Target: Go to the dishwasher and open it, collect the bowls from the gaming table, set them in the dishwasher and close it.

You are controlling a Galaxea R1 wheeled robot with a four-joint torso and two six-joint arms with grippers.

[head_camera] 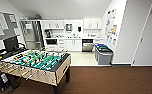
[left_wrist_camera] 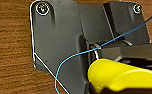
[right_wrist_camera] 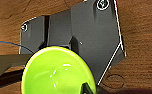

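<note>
Far ahead in the kitchenette, the dishwasher point(head_camera: 87, 46) shows its steel front under the counter, with a dark gap above it. In the left wrist view a yellow bowl point(left_wrist_camera: 119, 75) hangs close above the brown wood-look floor, held at my left gripper point(left_wrist_camera: 92, 88). A lime-green bowl point(right_wrist_camera: 57, 72) sits in the right wrist view, a dark finger point(right_wrist_camera: 85, 87) of my right gripper point(right_wrist_camera: 88, 89) over its rim. The white-topped gaming table is out of view.
A green-field foosball table point(head_camera: 37, 63) stands close at the left, rods pointing toward me. Grey bins point(head_camera: 103, 53) with blue and green lids line the right wall. White cabinets point(head_camera: 72, 44) and a steel fridge point(head_camera: 32, 33) lie ahead. The light kitchen floor point(head_camera: 83, 58) begins past the brown floor.
</note>
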